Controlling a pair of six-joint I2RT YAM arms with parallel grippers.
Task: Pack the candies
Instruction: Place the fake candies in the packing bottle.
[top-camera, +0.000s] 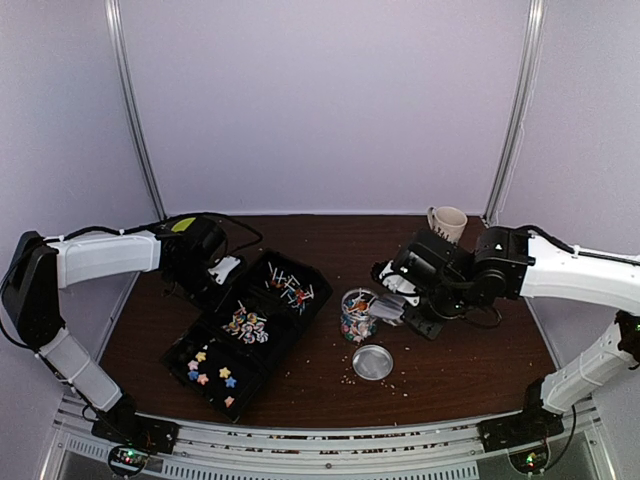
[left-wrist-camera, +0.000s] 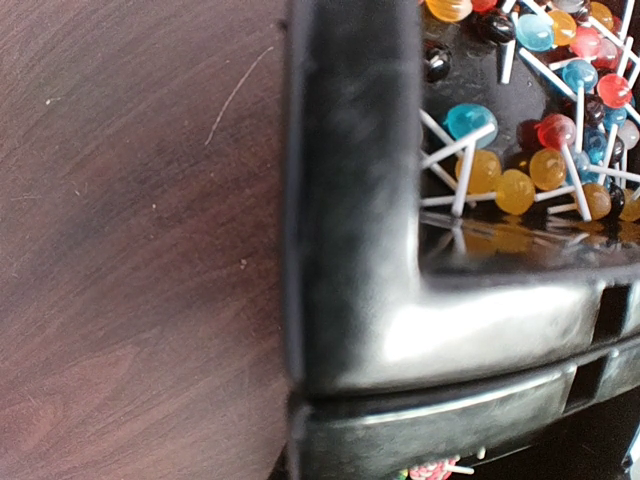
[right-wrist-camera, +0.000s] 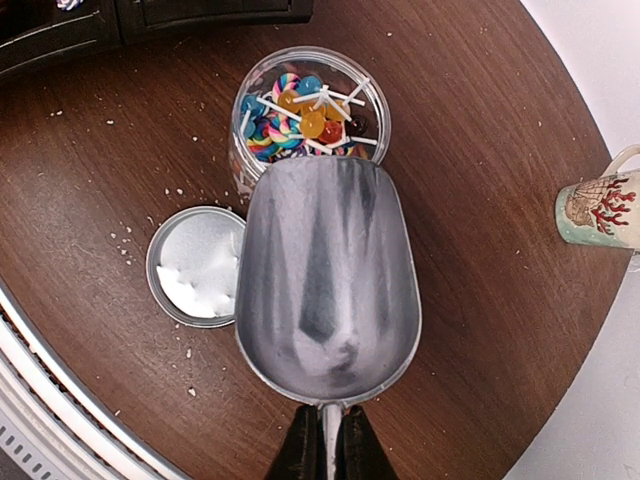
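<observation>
Candies fill the black three-part tray (top-camera: 300, 325): lollipops (top-camera: 290, 288) in the far part, swirled sweets (top-camera: 246, 325) in the middle, star shapes (top-camera: 210, 368) nearest. More candies (right-wrist-camera: 305, 115) fill the clear jar (right-wrist-camera: 375, 110). My right gripper (right-wrist-camera: 331, 440) is shut on the handle of an empty metal scoop (right-wrist-camera: 325, 280), whose front lip hangs over the jar's near rim. My left gripper (top-camera: 225, 270) sits shut at the middle of the tray's long left side. Its fingers are hidden in the left wrist view, which shows the tray rim (left-wrist-camera: 350, 250) and lollipops (left-wrist-camera: 530, 170) close up.
The jar's round metal lid (right-wrist-camera: 195, 265) lies flat on the table beside the scoop, between the jar and the near edge. A patterned mug (top-camera: 447, 222) stands at the back right. Pale crumbs are scattered around the jar and lid.
</observation>
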